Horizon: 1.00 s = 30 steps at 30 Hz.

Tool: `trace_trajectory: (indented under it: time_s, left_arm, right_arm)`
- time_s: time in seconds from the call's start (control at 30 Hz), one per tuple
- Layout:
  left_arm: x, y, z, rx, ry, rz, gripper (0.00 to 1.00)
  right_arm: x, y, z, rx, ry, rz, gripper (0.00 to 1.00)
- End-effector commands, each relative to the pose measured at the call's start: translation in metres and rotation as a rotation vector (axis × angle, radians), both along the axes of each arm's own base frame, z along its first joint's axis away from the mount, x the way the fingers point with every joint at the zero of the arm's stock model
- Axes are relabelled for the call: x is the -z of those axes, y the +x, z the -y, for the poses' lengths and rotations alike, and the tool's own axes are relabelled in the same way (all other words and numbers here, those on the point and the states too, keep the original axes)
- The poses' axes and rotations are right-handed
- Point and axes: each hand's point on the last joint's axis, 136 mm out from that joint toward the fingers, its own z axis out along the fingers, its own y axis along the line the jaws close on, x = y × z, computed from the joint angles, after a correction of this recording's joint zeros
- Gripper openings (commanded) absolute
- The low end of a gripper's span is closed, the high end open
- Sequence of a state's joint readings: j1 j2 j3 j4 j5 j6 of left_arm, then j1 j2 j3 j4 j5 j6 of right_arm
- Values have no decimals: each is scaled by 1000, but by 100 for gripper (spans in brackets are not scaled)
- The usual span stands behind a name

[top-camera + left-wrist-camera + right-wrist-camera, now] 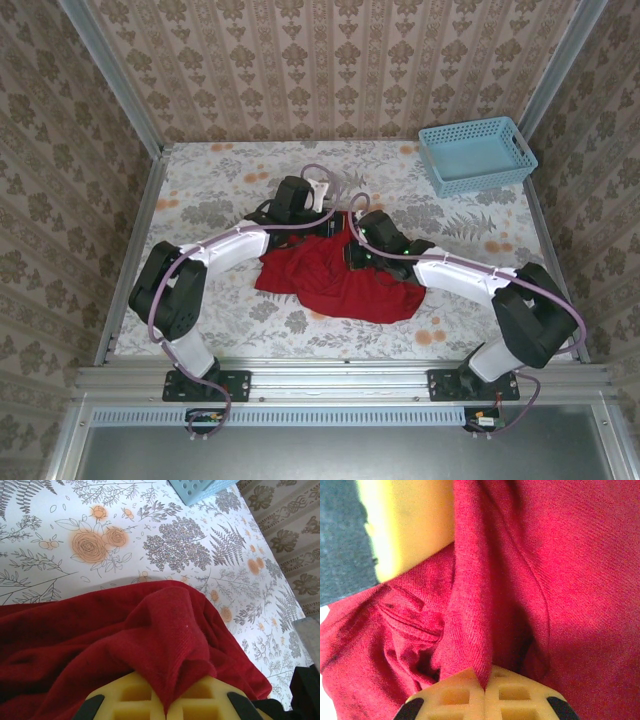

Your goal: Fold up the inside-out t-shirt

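Item: inside-out t-shirt (335, 285), red, crumpled at the middle of the tabletop (210, 200), between my two arms.
My left claw (166, 707): pressed together on a raised fold of the cloth.
My right claw (485, 692): likewise pinching a ridge of red fabric.
Light-blue basket (478, 155): far right corner, well apart from the shirt.

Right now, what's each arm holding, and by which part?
Both hold the red t-shirt: left jaws pinch an edge fold, right jaws a bunched ridge.
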State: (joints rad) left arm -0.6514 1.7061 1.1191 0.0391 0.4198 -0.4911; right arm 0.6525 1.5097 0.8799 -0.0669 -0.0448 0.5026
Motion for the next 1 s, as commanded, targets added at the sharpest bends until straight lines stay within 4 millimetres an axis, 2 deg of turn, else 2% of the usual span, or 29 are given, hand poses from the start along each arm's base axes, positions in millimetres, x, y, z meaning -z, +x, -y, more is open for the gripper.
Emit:
trace_trajectory:
  time_s: [0.0,0.03,0.07,0.1,0.2,0.27,0.37,0.43,0.53,0.67,0.77,0.9,0.97]
  left_arm:
    - [-2,10,-11,-59,34,-15,0]
    - [1,15,-14,-76,56,-34,1]
    - [10,18,-19,-97,89,-71,2]
    - [17,21,-22,-110,109,-97,2]
    - [27,21,-25,-108,125,-126,11]
    - [23,15,-25,-95,121,-116,20]
    - [7,-2,-32,-99,109,-88,34]
    - [-4,-16,-42,-118,120,-44,46]
    - [-1,-39,-67,-168,185,-7,58]
    - [24,-55,-109,-260,239,-28,64]
    - [43,-58,-123,-285,256,-76,66]
    - [56,-53,-113,-241,258,-125,62]
    - [63,-49,-106,-224,260,-147,57]
  right_arm:
    - [-37,-1,5,11,15,66,0]
    - [-41,-4,6,7,19,68,0]
    - [-60,-8,9,4,47,102,0]
    - [-70,-12,12,3,61,120,0]
    - [-82,-19,26,37,78,145,0]
    - [-79,-19,34,66,81,128,0]
    - [-67,-18,39,88,83,92,0]
    - [-62,-18,39,89,81,77,0]
    - [-64,-17,44,106,87,79,0]
    - [-69,-13,61,158,104,77,0]
    - [-59,-8,81,224,103,20,0]
    - [-34,-6,106,301,61,-62,0]
    - [-21,-7,114,323,34,-98,7]
